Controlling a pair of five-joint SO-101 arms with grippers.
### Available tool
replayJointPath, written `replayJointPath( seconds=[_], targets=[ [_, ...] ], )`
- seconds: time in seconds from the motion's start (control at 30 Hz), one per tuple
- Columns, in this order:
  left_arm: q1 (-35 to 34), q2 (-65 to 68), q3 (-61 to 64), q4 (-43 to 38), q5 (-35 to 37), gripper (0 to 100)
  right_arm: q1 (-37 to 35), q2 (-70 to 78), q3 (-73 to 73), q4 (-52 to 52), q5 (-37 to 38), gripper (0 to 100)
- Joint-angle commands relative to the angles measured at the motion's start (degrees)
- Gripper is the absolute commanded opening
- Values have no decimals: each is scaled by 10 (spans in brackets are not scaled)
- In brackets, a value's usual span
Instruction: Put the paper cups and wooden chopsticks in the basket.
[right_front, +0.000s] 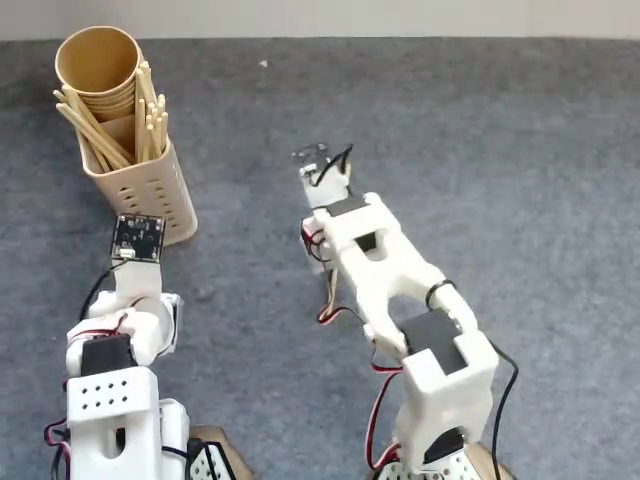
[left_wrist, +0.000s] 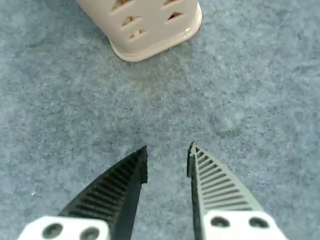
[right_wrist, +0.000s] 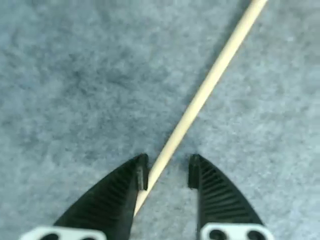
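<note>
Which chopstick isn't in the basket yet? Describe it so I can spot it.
Start at the grey carpet under the right arm. Through its open end effector runs one pale chopstick, alone, while the others stand in the basket.

high: overhead, wide | wrists: near, facing carpet (right_wrist: 75, 75) | high+left share basket (right_front: 150, 195) (left_wrist: 150, 25)

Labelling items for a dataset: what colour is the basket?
The basket is pale beige with rows of small holes, clearest in the high view.

chopstick (right_wrist: 200, 97): far end cut off | basket (left_wrist: 160, 37): cropped, seemingly above its base
</note>
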Motion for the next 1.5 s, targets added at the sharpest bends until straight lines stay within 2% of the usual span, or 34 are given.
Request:
replayJointPath(
  seconds=[0.0, 0.27, 0.43, 0.5, 0.63, 0.8, 0.9, 1.03, 1.23, 1.47],
  targets=[
    [9, -2, -4, -10, -3, 148, 9, 5, -11, -8, -18, 3],
    [9, -2, -2, -18, -3, 147, 22, -21, -11, 20, -11, 6],
    [9, -2, -2, -18, -3, 147, 29, -203, -7, 32, -11, 5],
    [9, -2, 3, -19, -3, 147, 31, -310, -3, -8, -21, 5],
    [9, -2, 27, -69, -3, 147, 33, -509, 65, -138, -91, 5],
    [11, -2, 44, -101, -3, 147, -5, -619, 164, -431, -142, 5],
    [28, -2, 45, -99, -3, 147, -40, -599, 174, -560, -144, 5],
    [31, -2, 45, -99, -3, 147, -113, -516, 110, -651, -142, 5],
    [31, 0, 45, -99, -3, 147, -185, -323, -45, -662, -140, 5],
    [31, 0, 45, -99, -3, 147, -199, -116, -211, -662, -78, 5]
  ],
)
